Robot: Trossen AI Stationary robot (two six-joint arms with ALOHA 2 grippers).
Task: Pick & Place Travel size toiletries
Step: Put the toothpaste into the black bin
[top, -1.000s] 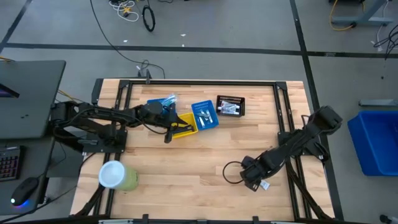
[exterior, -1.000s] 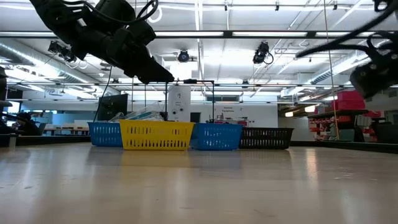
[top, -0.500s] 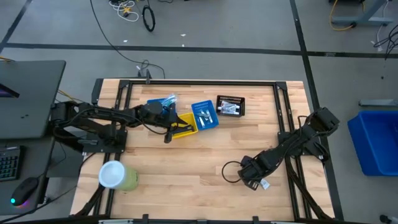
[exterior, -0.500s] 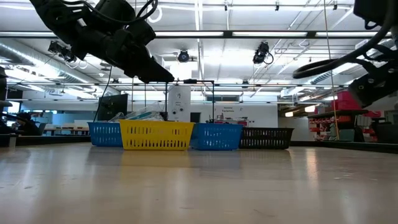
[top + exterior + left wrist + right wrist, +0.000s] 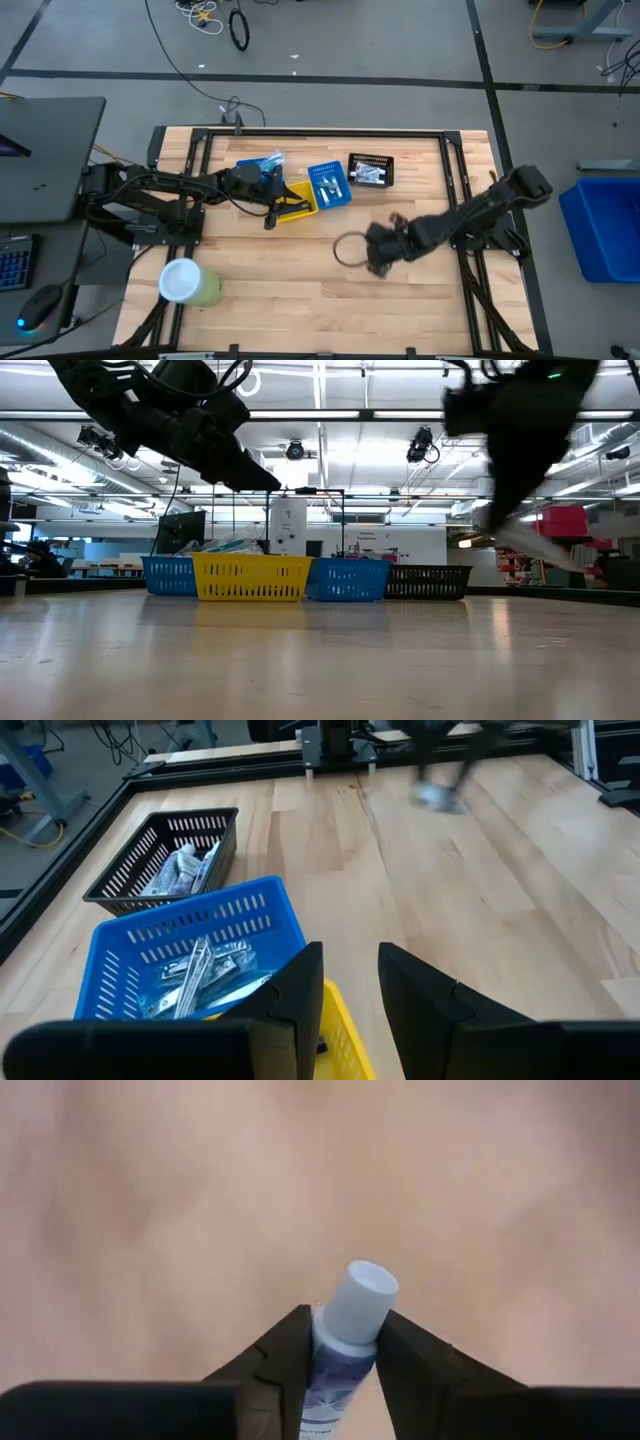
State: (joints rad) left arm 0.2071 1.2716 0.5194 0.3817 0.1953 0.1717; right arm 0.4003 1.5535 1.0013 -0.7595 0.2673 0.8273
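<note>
My right gripper (image 5: 378,246) is over the middle of the table, shut on a small tube (image 5: 345,1330) with a white cap and a blue-printed body. In the low view that arm (image 5: 520,440) is a dark blur above the table. My left gripper (image 5: 274,214) hangs open and empty over the yellow bin (image 5: 297,200); its wrist view shows the finger gap (image 5: 350,990) above the bin's corner. More toiletries lie in the black bin (image 5: 160,850), the middle blue bin (image 5: 190,960) and the left blue bin (image 5: 258,168). My right gripper pinches the tube between its two fingers (image 5: 290,1345) on the blue-printed body just below the cap (image 5: 335,1355). The tube lies along the fingers, and its white cap (image 5: 362,1295) sticks out past the fingertips. It is lifted clear of the table.
Four bins stand in a row near the far edge: blue (image 5: 168,575), yellow (image 5: 250,578), blue (image 5: 350,580), black (image 5: 428,582). A big green cylinder with a white lid (image 5: 185,283) stands near the left front corner. Bare wood lies between the bins and the near edge.
My right gripper has swung from the table's near right part toward the left and the far edge, nearer the bins, carrying the tube; the motion is fast and blurs the arm. My left arm has kept still.
</note>
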